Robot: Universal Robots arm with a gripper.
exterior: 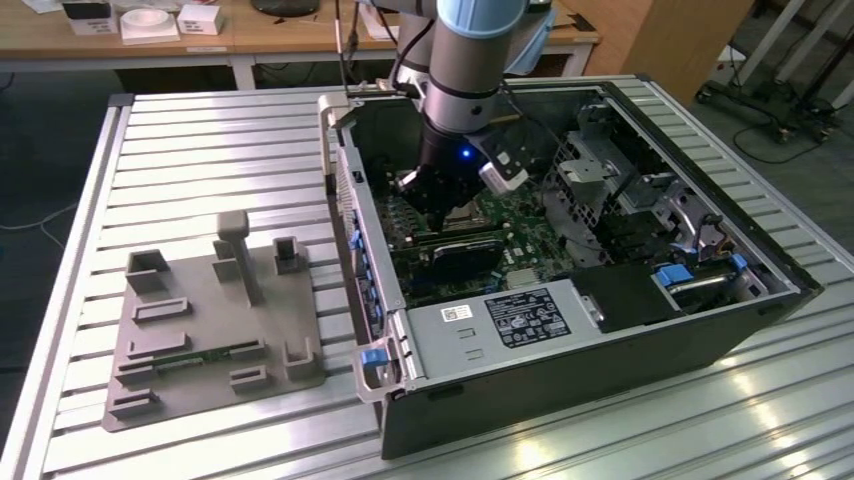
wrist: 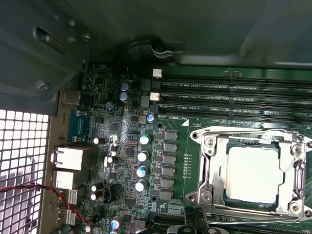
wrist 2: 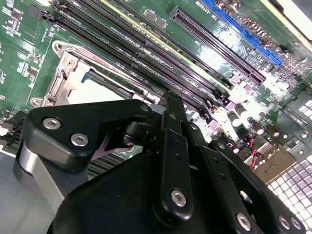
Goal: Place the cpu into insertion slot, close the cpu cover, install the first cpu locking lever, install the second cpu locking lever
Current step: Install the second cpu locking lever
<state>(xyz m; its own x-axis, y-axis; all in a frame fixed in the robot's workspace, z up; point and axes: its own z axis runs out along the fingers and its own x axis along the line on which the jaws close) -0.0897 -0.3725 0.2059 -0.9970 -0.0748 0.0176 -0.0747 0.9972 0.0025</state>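
On the slatted metal table [exterior: 200, 140], well to the exterior view's left of the gripper [exterior: 434, 200], lies one grey fixture plate [exterior: 214, 330] with several upright blocks. The one open computer case [exterior: 574, 300] stands to its right, and the arm reaches down into it, the gripper hanging low over the green motherboard [exterior: 527, 225]. In the second wrist view the black linkage of the gripper [wrist 2: 168, 109] covers much of the picture; I cannot tell how far its fingers are parted or whether they hold anything. Just beyond it lie four long memory slots [wrist 2: 146, 58], as far as can be counted, and one blue slot [wrist 2: 243, 31] further off. In the first wrist view the one cpu [wrist: 253, 173] sits flat in the insertion slot [wrist: 219, 168], with the cpu cover [wrist: 287, 161] apparently lying closed around it, its silver frame bordering the chip on all sides
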